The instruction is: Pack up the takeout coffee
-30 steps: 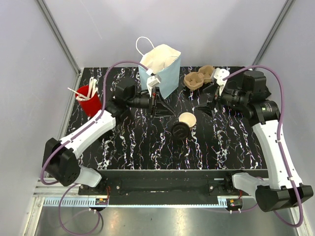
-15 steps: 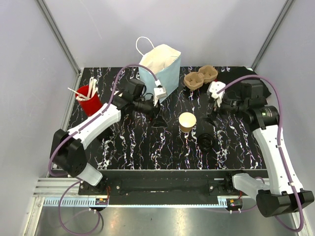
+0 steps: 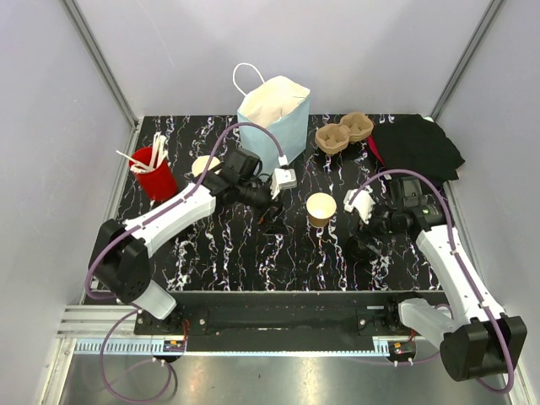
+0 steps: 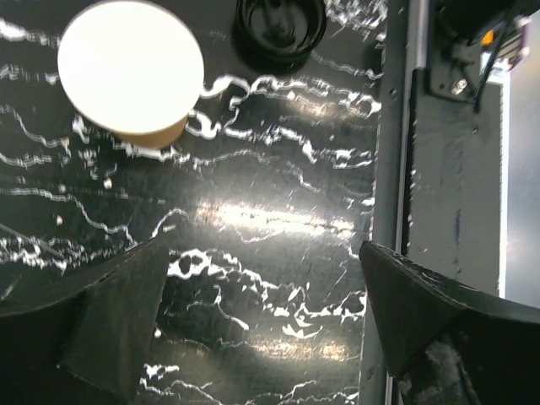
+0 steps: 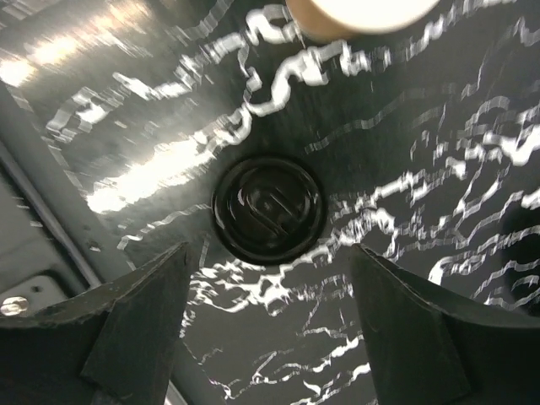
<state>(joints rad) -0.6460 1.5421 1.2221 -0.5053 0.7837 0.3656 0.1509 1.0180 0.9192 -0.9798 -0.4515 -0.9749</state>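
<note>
The takeout coffee cup (image 3: 321, 208), tan paper with a pale inside, stands upright and uncovered mid-table; it shows in the left wrist view as cup (image 4: 131, 67). Its round black lid (image 5: 267, 209) lies flat on the marble, right of the cup and nearer the front, also visible as lid (image 4: 280, 29). My right gripper (image 5: 268, 278) is open just above the lid, which sits ahead of the fingertips and is not gripped; from above it is right gripper (image 3: 361, 245). My left gripper (image 3: 274, 221) is open and empty, left of the cup, also left gripper (image 4: 261, 278).
A light-blue paper bag (image 3: 274, 114) stands open at the back centre. Brown pulp carriers (image 3: 342, 133) and a black cloth (image 3: 418, 143) lie at the back right. A red cup of stirrers (image 3: 153, 171) and a stack of tan cups (image 3: 204, 165) stand at the left.
My left gripper has opened wide and moved down. The right arm has swung down toward the front, over the lid, which lies further right than a second ago.
</note>
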